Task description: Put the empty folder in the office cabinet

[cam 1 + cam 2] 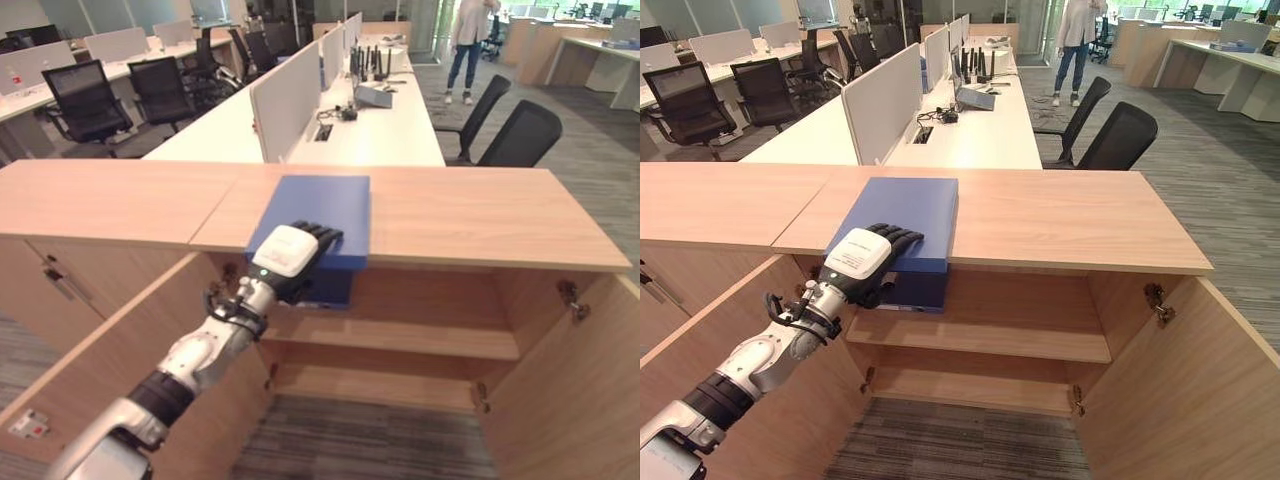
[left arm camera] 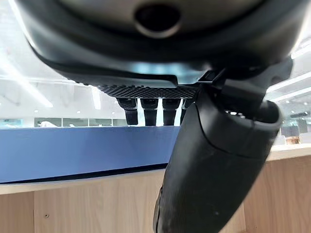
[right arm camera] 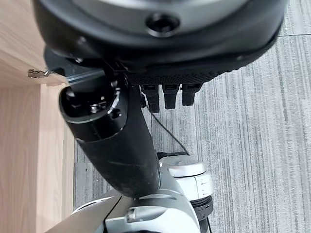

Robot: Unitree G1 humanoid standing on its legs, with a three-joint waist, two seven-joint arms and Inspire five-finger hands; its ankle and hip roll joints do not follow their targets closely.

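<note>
The blue folder (image 1: 320,205) lies flat on the wooden cabinet top (image 1: 450,215), with its near end sticking out over the front edge above the open cabinet. My left hand (image 1: 285,252) is open at that near end, fingers (image 2: 150,110) over the top face and thumb (image 2: 209,165) underneath. The folder (image 2: 73,153) shows as a blue band in the left wrist view. My right hand (image 3: 112,141) hangs low beside the cabinet over grey carpet, with fingers (image 3: 172,94) relaxed and holding nothing.
Both cabinet doors stand open, the left door (image 1: 110,350) and the right door (image 1: 570,400). Inside is a wooden shelf (image 1: 400,340) with another blue folder on it. Behind the cabinet run white desks (image 1: 370,130) and black chairs (image 1: 520,135). A person (image 1: 468,40) stands far back.
</note>
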